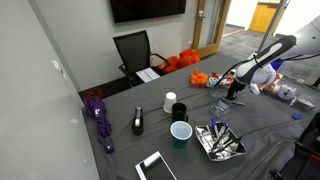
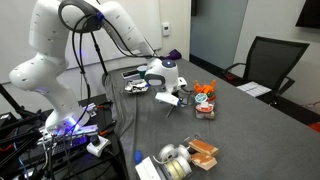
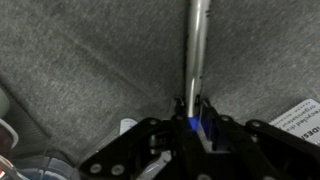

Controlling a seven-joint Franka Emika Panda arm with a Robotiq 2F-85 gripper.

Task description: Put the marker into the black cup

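Note:
The marker (image 3: 196, 50) has a grey barrel and a blue end, and it sits between my fingers in the wrist view. My gripper (image 3: 196, 108) is shut on it, low over the grey table. In both exterior views my gripper (image 1: 235, 94) (image 2: 170, 97) is down at the table surface, near the orange items. The black cup (image 1: 179, 111) stands upright mid-table, well away from my gripper. It is next to a small white cup (image 1: 169, 101) and behind a wider green cup (image 1: 180, 132). The green cup is visible in the exterior view from the robot's side.
A crumpled foil tray (image 1: 220, 140) lies near the green cup. Orange items (image 1: 205, 78) (image 2: 206, 88) sit close to my gripper. A purple umbrella (image 1: 98, 115), a black bottle (image 1: 138, 122) and a tablet (image 1: 155, 166) are on the table. Boxes and tape (image 2: 185, 158) lie near one table edge.

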